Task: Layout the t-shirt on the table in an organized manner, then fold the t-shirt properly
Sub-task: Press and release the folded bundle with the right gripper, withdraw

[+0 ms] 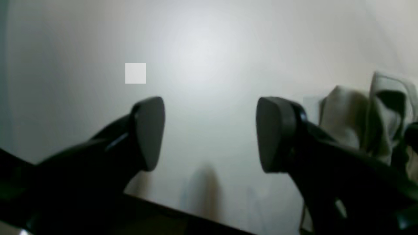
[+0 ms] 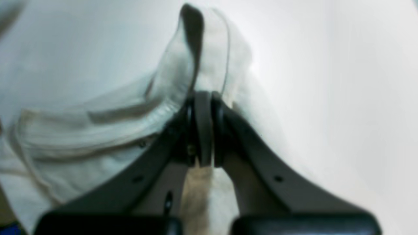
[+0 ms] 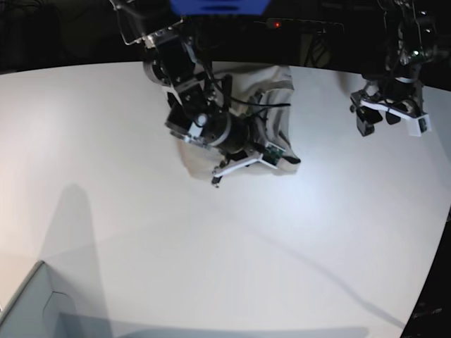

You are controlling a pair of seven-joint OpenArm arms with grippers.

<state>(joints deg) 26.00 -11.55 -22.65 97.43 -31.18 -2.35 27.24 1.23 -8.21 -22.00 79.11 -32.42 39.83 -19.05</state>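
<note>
The light grey-beige t-shirt [image 3: 278, 98] lies bunched at the far middle of the white table [image 3: 211, 232]. My right gripper [image 2: 202, 98] is shut on a raised fold of the t-shirt [image 2: 114, 130], and cloth drapes down on both sides of its fingers. In the base view the right arm [image 3: 204, 127] reaches over the bunched cloth. My left gripper [image 1: 210, 133] is open with nothing between its fingers, over bare table [image 1: 209, 55]. A hanging bunch of the t-shirt [image 1: 346, 114] shows to its right. In the base view the left gripper [image 3: 377, 120] hovers at the far right, apart from the cloth.
A pale grey box corner [image 3: 32, 303] sits at the near left of the table. The table's curved edge [image 3: 440, 232] runs down the right side. Dark equipment stands behind the far edge.
</note>
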